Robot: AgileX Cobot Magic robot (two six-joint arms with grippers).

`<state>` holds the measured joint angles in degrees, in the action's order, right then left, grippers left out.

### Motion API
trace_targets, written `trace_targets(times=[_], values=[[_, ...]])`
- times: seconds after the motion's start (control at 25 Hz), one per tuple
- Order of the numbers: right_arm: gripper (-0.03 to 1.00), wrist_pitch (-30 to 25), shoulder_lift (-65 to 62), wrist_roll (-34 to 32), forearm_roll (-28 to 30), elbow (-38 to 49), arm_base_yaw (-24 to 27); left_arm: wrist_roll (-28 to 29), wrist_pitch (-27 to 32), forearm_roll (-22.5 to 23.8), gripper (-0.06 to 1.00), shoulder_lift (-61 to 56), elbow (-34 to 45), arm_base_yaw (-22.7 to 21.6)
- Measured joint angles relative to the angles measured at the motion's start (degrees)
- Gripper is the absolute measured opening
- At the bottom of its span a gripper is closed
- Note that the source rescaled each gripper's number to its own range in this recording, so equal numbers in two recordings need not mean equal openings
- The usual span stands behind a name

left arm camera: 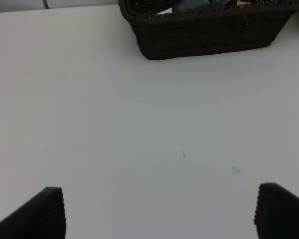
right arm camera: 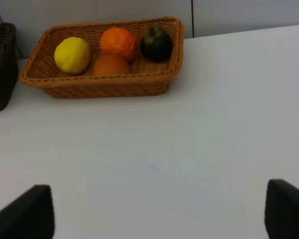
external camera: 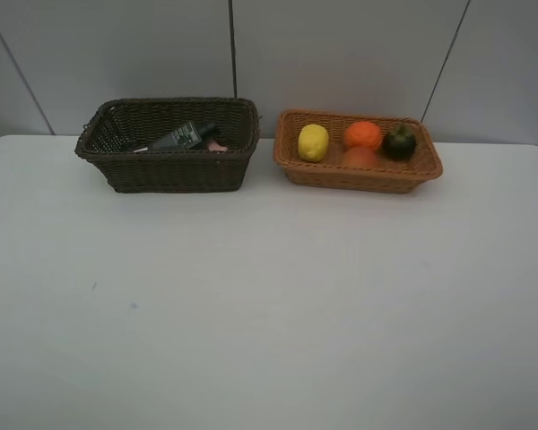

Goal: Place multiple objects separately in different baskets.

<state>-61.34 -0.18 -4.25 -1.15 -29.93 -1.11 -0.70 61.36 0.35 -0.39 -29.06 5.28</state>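
White tabletop [external camera: 269, 313], grey panelled wall behind. Two wicker baskets sit at the far edge, side by side, close but apart.

Dark basket [external camera: 169, 166], far left: the deeper one. Inside, a grey bottle [external camera: 184, 136] lies tilted, cap end toward the right. Just right of it a pink bit [external camera: 217, 144] shows above the rim; probably the pink bottle, cannot tell for sure. A thin pale stick end [external camera: 142, 149] pokes out at the bottle's left; too small to name. Rest of the contents hidden by the near wall.

Tan basket [external camera: 359, 175], far right: the shallower one. Lemon [external camera: 313, 142] at its left end. Orange [external camera: 363, 134] in the middle, toward the far wall. Peach [external camera: 360, 157] in front of the orange, touching it, low against the near wall. Mangosteen [external camera: 399, 141] at the right end, just beside the orange.

Left tool [left arm camera: 159, 211]: spread wide, nothing between its fingers [left arm camera: 42, 214], bare tabletop below. Hangs well back from the dark basket, on the near side.

Right tool [right arm camera: 159, 211]: likewise released, its fingers [right arm camera: 30, 211] wide apart and holding nothing. Looks across bare tabletop toward the tan basket, well apart from it.

Neither arm shows in the high view. A few faint specks [external camera: 133, 305] mark the near-left tabletop.
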Motion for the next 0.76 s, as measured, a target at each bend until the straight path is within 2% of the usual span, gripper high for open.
trace_targets(times=[0.76], values=[[1.0, 0.2, 0.0, 0.0, 0.0, 0.0, 0.0, 0.0, 0.0, 0.0, 1.0, 0.0, 0.0, 0.0]])
